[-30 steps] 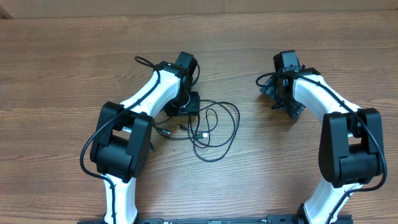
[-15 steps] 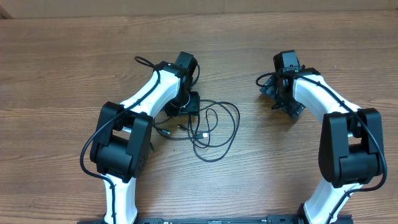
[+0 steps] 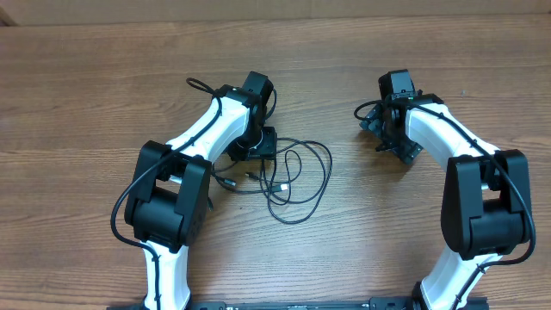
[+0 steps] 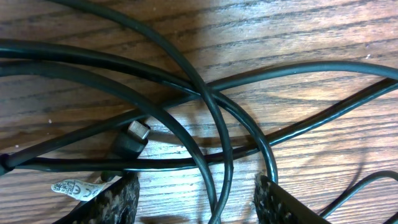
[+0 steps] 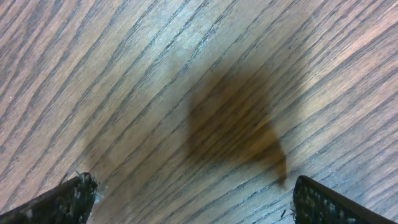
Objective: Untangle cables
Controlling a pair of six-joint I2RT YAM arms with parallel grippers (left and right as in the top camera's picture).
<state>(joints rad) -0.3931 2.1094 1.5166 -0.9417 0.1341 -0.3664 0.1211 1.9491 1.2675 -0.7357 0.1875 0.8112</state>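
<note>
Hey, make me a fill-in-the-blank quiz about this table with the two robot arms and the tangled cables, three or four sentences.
1. The cables lie on a table made of ____.
2. The cables are ____ in colour.
3. The right gripper hangs over bare table with its jaws ____.
4. Of the two wrist views, only the ____ one shows cables.

Missing words: wood; black; open; left.
</note>
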